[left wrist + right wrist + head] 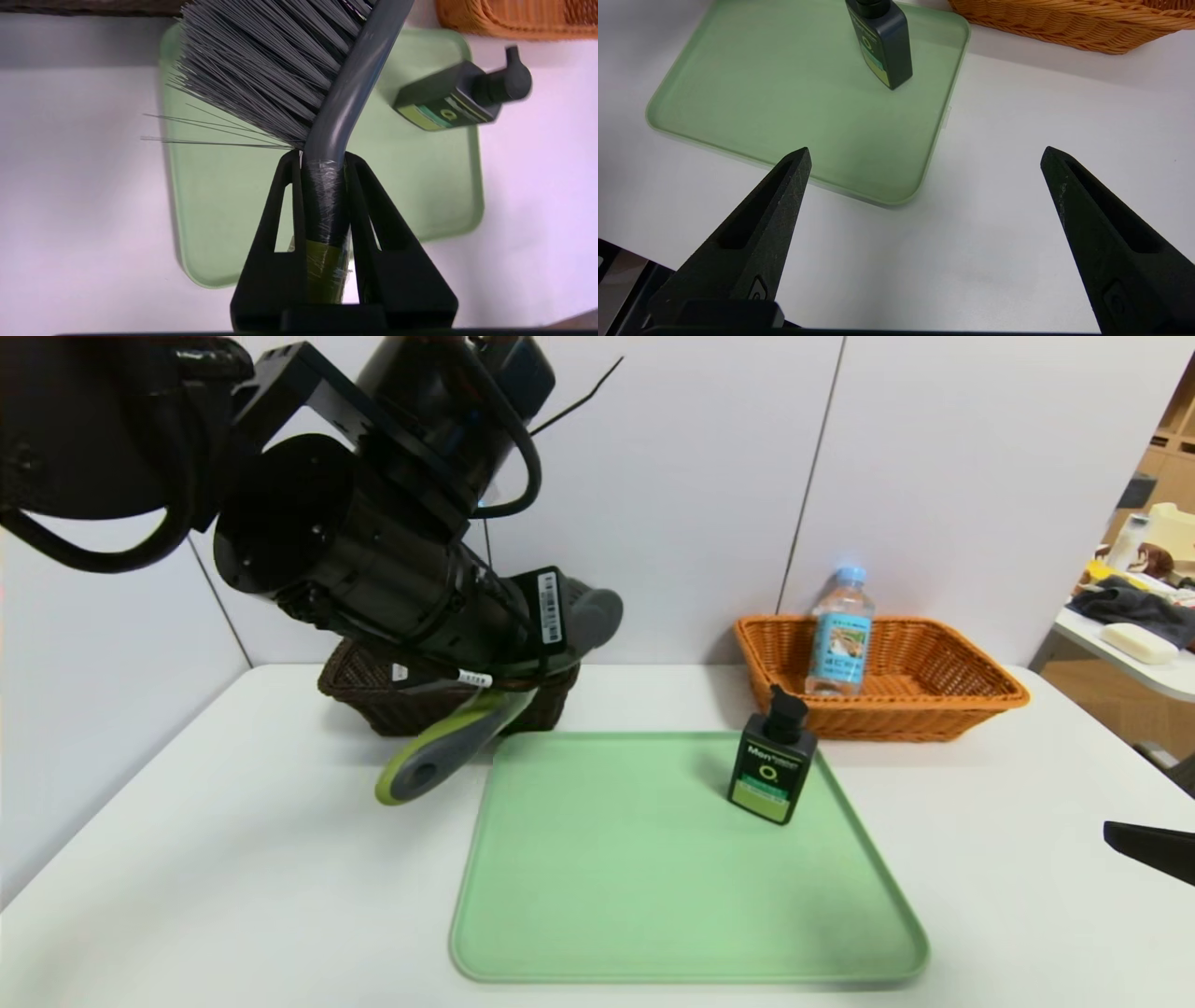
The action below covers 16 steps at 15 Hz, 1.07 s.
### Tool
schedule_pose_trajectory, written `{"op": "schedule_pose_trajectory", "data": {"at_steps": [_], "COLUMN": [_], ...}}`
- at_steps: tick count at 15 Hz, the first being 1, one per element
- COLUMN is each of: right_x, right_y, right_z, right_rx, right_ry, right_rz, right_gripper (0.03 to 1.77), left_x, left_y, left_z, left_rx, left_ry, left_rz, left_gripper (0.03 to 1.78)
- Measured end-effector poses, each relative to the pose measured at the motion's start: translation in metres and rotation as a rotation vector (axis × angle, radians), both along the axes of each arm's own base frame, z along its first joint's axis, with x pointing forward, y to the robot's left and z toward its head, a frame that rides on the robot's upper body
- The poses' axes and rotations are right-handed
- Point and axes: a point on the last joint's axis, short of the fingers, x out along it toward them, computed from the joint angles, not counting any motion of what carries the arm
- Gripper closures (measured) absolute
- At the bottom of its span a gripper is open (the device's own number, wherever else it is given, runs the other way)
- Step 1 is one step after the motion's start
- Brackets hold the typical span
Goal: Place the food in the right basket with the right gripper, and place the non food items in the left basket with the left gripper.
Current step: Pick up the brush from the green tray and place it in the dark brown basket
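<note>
Keep your left gripper point(322, 196) clamped on the neck of the scrub brush with dark grey bristles and an olive-green handle point(327, 116), and carry it level over the deep dark brown wicker basket point(373, 695) before letting go. That basket sits just behind and below the gripper, the handle end point(439, 761) hanging in front of its near wall. Your right gripper point(924, 158) waits wide open and empty near the table's right edge.

Counted on the white surface point(233, 859) are two wicker baskets, one orange basket point(934, 709) and one dark brown basket point(373, 705), one green tray point(653, 915), one water bottle point(840, 635), one black pump bottle point(773, 770) and one scrub brush point(439, 761).
</note>
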Motion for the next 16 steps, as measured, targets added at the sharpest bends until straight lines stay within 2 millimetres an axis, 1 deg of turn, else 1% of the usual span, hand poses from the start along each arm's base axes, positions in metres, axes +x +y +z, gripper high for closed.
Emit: {"op": "schedule_pose_trajectory", "data": {"at_steps": [4,7,12,16], "right_x": [0.000,0.000,-0.001,-0.004], "right_y": [0.000,0.000,0.000,-0.002], "right_z": [-0.001,-0.004,-0.005,-0.010], "right_rx": [0.000,-0.003,-0.004,-0.008], "right_ry": [0.005,0.015,0.016,0.025], "right_rz": [-0.001,-0.002,-0.007,-0.011], "right_gripper": [0.10,0.10,0.10,0.10], "left_x": [0.029,0.055,0.102,0.134], "left_y": [0.019,0.036,0.062,0.080], "left_z": [-0.002,-0.008,-0.028,-0.051], "left_rx": [-0.003,-0.026,-0.078,-0.095], "left_ry": [0.000,0.015,0.036,0.071], "left_rz": [0.107,0.216,0.386,0.491], "left_gripper": [1.50,1.50,1.50,1.50]}}
